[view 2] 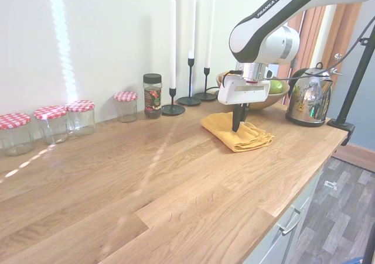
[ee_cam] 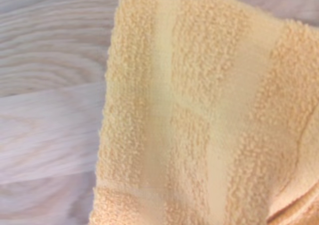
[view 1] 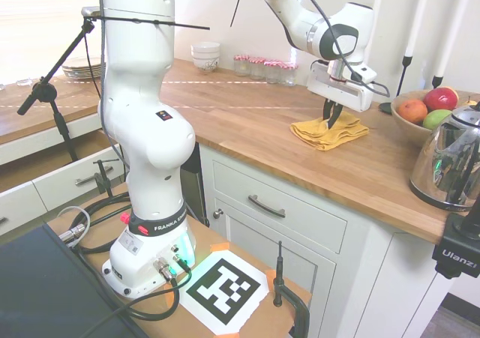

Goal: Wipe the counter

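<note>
A: Wood-plank counter (view 1: 247, 132) runs along a white wall, white cabinets (view 1: 279, 225) below. Where's the cloth?
B: Yellow cloth (view 2: 237, 132) lies folded on the counter, near the kettle (view 2: 309, 96) and fruit bowl (view 1: 415, 124).
A: Gripper?
B: Gripper (view 2: 237, 126) points down, fingers together, pinching the cloth. Jars (view 2: 53, 122) and candles (view 2: 190, 44) by the wall.

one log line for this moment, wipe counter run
phase: at cloth | gripper: fingers close together, tips down on yellow cloth | cloth: crumpled on counter | nearby: kettle, fruit bowl
</note>
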Robot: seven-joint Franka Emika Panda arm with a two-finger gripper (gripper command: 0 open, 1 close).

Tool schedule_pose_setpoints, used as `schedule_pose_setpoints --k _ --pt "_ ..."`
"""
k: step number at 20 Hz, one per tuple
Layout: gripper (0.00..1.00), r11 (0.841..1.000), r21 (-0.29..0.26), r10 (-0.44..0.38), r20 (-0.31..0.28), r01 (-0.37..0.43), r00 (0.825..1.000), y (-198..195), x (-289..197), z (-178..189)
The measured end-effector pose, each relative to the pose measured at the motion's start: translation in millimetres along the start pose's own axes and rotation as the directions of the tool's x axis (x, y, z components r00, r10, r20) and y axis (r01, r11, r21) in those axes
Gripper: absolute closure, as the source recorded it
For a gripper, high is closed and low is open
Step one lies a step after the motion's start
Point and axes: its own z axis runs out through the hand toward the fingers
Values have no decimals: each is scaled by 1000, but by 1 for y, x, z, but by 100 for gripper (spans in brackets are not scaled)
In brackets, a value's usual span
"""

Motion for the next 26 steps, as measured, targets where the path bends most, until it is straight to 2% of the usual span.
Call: schedule_pose_setpoints --k 6,12,23,26 --pt "100 999 -5 -51 8 51 999 -33 -30 8" --pt "100 996 -26 -90 -8 90 996 -76 -73 11" --pt "100 981 -87 -177 -45 172 983 -161 -189 29" --pt "100 975 -106 -202 -71 194 977 -183 -218 35"
